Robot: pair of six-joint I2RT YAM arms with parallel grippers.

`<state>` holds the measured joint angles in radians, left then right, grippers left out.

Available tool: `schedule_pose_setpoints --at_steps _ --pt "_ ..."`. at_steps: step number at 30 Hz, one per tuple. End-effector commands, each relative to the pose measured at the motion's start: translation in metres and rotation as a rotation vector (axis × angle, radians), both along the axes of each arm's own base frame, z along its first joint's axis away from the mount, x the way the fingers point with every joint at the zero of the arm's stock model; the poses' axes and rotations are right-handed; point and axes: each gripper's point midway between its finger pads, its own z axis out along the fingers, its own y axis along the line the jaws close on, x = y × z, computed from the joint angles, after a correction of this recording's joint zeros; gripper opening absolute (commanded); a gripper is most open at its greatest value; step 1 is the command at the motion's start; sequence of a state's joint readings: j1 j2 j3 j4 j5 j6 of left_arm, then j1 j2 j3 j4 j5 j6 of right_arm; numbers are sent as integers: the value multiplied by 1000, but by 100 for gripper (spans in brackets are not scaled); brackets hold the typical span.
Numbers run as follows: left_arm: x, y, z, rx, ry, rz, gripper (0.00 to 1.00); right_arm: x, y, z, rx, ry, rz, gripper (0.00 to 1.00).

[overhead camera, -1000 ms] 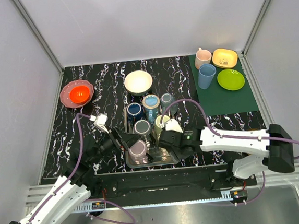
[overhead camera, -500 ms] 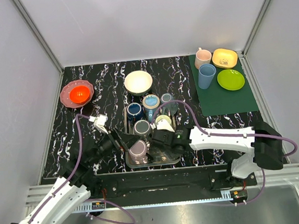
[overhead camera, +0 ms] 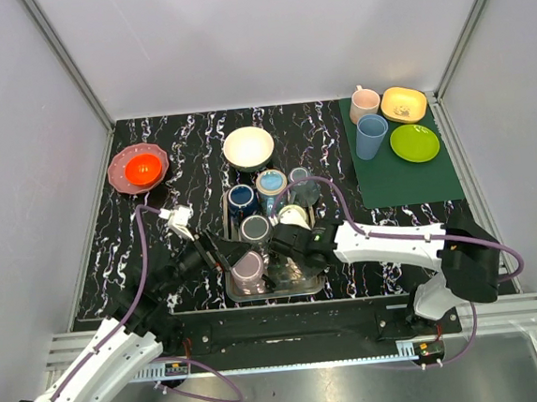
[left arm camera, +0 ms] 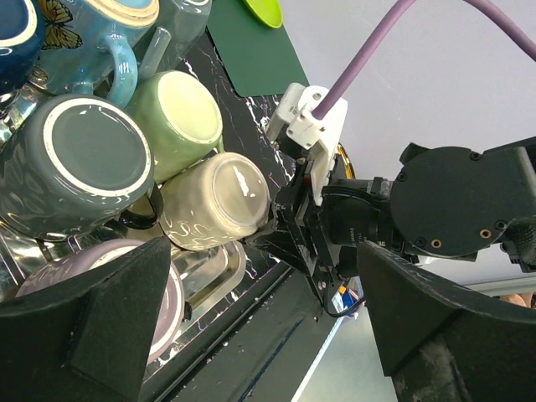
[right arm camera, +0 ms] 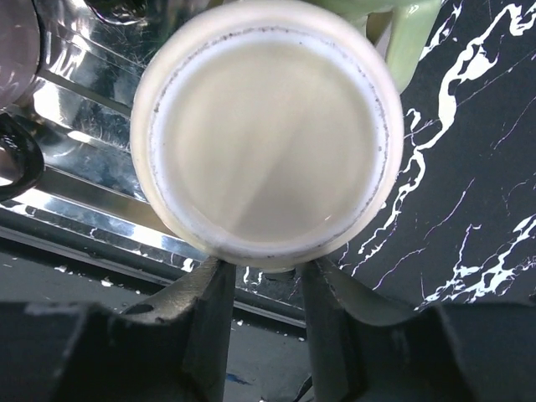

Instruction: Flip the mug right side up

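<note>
the cream mug (right arm camera: 264, 134) stands upside down at the right edge of the metal tray (overhead camera: 299, 278), its base facing up. it is packed against the green mug (left arm camera: 180, 117) further back in the tray and the grey mug (left arm camera: 84, 155) toward the tray's middle. the right gripper (right arm camera: 261, 285) sits at the mug's tray-front side, and its fingers (right arm camera: 205, 306) stand close together on either side of something pale at the mug's edge, possibly the handle. whether they actually pinch it i cannot tell. the left gripper (overhead camera: 224, 254) hangs at the tray's left side with its fingers spread wide and nothing between them, just beside the lavender mug (overhead camera: 248, 269).

the main risk looks like the grip itself. a hold on a thin, glazed bit at the rim may slip or let the mug swing once it lifts, dropping it back onto the tray. the crowding is the next worry, because tipping or rolling the mug here could knock the green or grey neighbour over. there is little room in the tray to set it upright. lifting it out over the tray's right edge first seems the safer course.
</note>
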<state>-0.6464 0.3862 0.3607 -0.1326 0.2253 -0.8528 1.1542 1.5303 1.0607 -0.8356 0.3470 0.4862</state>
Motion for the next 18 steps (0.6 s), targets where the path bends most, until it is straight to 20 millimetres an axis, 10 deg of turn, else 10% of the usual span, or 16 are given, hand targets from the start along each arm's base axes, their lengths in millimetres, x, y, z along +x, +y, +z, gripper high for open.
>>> schedule_pose_setpoints --at_steps 1,10,18 --pt "4 1 16 -19 -57 16 95 8 0 -14 -18 -3 2 40" --pt "5 0 18 -22 -59 12 94 6 -3 -10 0 0 -7 0" --pt "4 3 26 -36 -80 24 94 -6 22 78 336 -49 -24 0"
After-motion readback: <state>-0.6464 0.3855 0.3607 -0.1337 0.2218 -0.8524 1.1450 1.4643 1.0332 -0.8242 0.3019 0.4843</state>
